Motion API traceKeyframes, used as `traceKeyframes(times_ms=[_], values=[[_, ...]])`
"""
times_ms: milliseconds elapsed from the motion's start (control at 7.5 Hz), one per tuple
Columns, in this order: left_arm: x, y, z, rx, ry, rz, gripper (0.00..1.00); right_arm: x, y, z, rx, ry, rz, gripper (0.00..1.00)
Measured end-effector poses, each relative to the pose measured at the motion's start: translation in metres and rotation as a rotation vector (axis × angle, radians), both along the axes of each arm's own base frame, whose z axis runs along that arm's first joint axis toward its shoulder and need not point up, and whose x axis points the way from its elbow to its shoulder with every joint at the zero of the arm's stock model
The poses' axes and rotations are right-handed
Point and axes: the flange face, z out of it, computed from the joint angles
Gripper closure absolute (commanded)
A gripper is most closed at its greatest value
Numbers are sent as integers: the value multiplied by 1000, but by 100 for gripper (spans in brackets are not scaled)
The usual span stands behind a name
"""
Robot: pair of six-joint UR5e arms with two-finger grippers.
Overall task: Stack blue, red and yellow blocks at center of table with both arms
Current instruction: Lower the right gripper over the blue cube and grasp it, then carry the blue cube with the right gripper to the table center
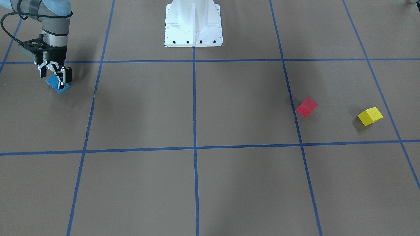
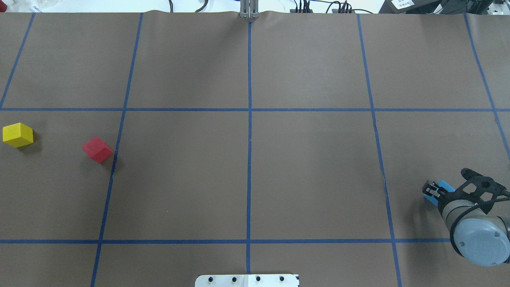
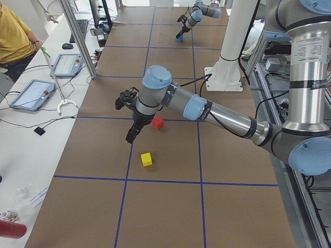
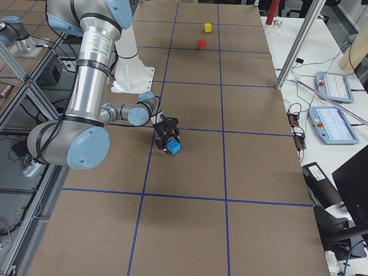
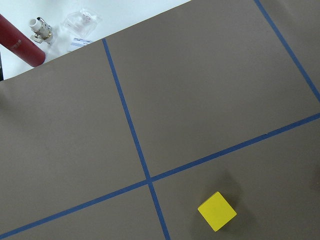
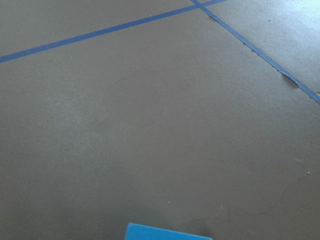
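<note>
1. Your right pincer [image 1: 55,78] is closing on the blue block [image 1: 54,84], not yet held between its fingertips.
2. Your left pincer [image 3: 130,137] hangs above the table; you cannot tell whether it is open or closed.
3. The yellow block [image 3: 147,159] and red block [image 3: 158,123] lie near the left pincer, well apart from the right.

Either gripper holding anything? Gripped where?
Right gripper is not yet shut on the blue block, fingers around two opposite side faces. Left gripper holds nothing; red block and yellow block lie free.

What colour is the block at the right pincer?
Blue; the block shows best in the exterior right view.
</note>
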Motion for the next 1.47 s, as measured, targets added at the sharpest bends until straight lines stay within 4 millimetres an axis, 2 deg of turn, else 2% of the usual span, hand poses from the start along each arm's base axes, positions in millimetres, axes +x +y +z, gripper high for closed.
traceKeyframes(times_ms=[267, 533, 667, 1067, 1467], values=[[0, 0, 0, -1, 0, 0, 0, -15, -6, -19, 40, -7, -48, 100], [0, 0, 1, -1, 0, 0, 0, -38, -22, -56, 127, 15, -213, 100], [0, 0, 1, -2, 0, 0, 0, -52, -33, -81, 174, 12, -292, 100], [0, 0, 2, -5, 0, 0, 0, -103, -64, -182, 319, -73, -472, 100], [0, 0, 4, -11, 1, -2, 0, -197, -94, -275, 436, -123, -536, 100]])
